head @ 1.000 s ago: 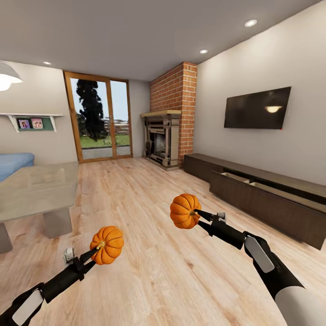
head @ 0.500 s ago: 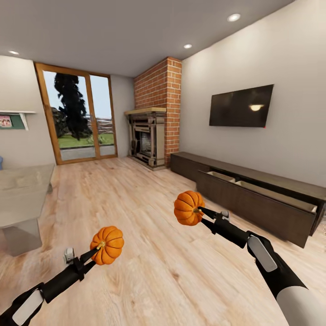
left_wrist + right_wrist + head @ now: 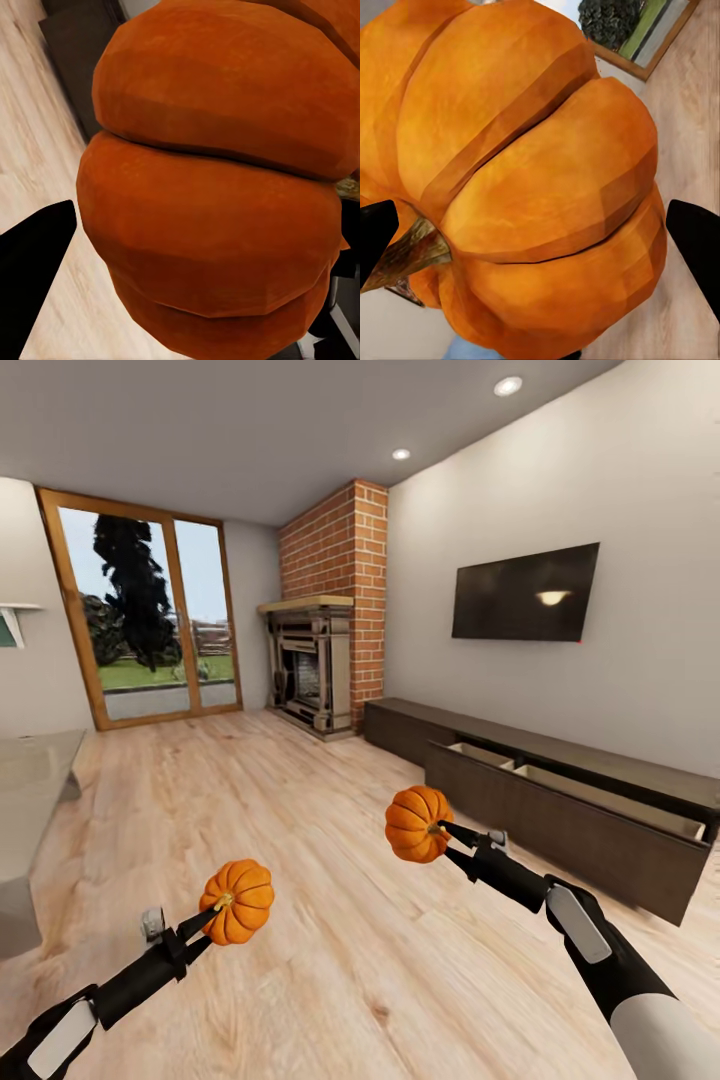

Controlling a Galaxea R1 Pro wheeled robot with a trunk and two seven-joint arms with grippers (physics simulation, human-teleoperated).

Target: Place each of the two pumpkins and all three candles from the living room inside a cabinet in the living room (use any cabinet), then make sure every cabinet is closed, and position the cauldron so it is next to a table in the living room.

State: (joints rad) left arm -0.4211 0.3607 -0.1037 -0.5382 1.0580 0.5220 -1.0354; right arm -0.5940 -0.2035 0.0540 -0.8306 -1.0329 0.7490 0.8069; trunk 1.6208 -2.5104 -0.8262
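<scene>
Above the pale plank floor, the left gripper [image 3: 212, 911] is gripping one ribbed orange pumpkin [image 3: 237, 901] and the right gripper [image 3: 446, 834] the other pumpkin [image 3: 419, 823], both at the stems, probably for carrying to the long dark-brown cabinet [image 3: 560, 810], whose pale drawer is standing open to receive them.

home lvg rm: fireplace [image 3: 312, 660], tv [image 3: 524, 592]

A pale wooden plank floor [image 3: 300, 830] ran across the room. On it, along the right-hand wall, stood the long dark-brown cabinet [image 3: 560, 830], one drawer pulled open. A brick fireplace [image 3: 315, 660] stood in the far corner, and the low grey table at the left edge.
</scene>
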